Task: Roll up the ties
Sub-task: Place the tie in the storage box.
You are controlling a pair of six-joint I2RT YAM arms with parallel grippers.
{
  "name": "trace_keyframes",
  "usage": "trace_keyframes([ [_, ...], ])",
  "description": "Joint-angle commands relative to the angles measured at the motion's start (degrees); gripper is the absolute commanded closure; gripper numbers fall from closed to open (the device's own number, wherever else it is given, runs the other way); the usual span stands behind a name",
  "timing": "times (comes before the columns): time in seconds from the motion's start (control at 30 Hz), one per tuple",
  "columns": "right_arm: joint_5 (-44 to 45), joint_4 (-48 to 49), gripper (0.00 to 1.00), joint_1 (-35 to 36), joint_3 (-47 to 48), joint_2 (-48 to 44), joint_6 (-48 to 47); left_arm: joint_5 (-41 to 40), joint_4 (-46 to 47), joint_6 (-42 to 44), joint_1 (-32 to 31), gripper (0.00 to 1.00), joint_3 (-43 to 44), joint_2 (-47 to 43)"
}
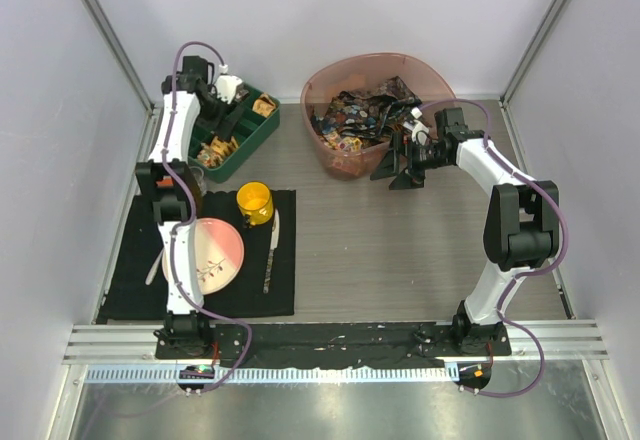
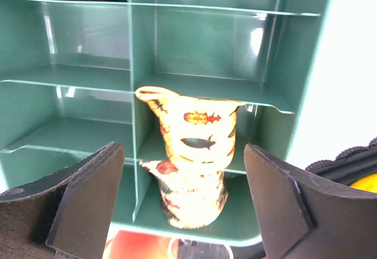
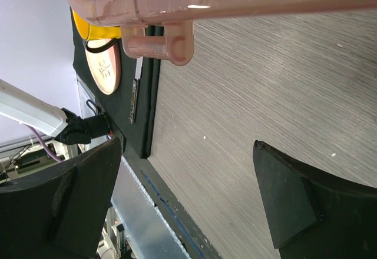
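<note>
Left gripper (image 2: 182, 170) gaping empty, straddling rolled tie (image 2: 197, 147) in tray (image 2: 200, 41). Right gripper (image 3: 187, 153) gaping empty beside bowl (image 3: 224, 0); likely needing ties (image 1: 365, 110) next.

Left arm (image 1: 172, 130) and right arm (image 1: 490, 165) reach out (jaws wide).

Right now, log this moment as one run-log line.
left gripper open over rolled yellow tie in green tray | right gripper open, empty, beside pink bowl | dark ties heaped inside
</note>
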Motion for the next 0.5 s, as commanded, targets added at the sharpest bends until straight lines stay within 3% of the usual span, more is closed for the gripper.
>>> trace_keyframes([
  [0.0, -1.46, 0.39, 0.01, -0.01, 1.49, -1.88, -0.61, 0.39, 1.14, 0.58, 0.23, 0.16, 1.81, -4.68],
  [0.1, -1.73, 0.65, 0.01, -0.09, 1.23, -1.88, -0.53, 1.18, 1.84, 0.76, 0.14, 0.25, 1.11, -4.86],
  [0.2, -1.64, 0.66, 0.01, -0.01, 1.32, -1.71, -0.26, 2.14, 2.46, 0.41, 0.23, 0.43, 1.37, -3.64],
  [0.3, -1.55, 0.66, 0.01, -0.01, 1.32, -1.79, -0.26, 3.55, 2.90, -1.26, 0.14, 0.48, 2.15, -1.71],
  [0.47, -1.02, 0.39, 0.01, -0.18, 1.32, -1.97, -0.61, 5.22, 2.64, -3.54, 0.23, 0.44, 2.25, 0.94],
])
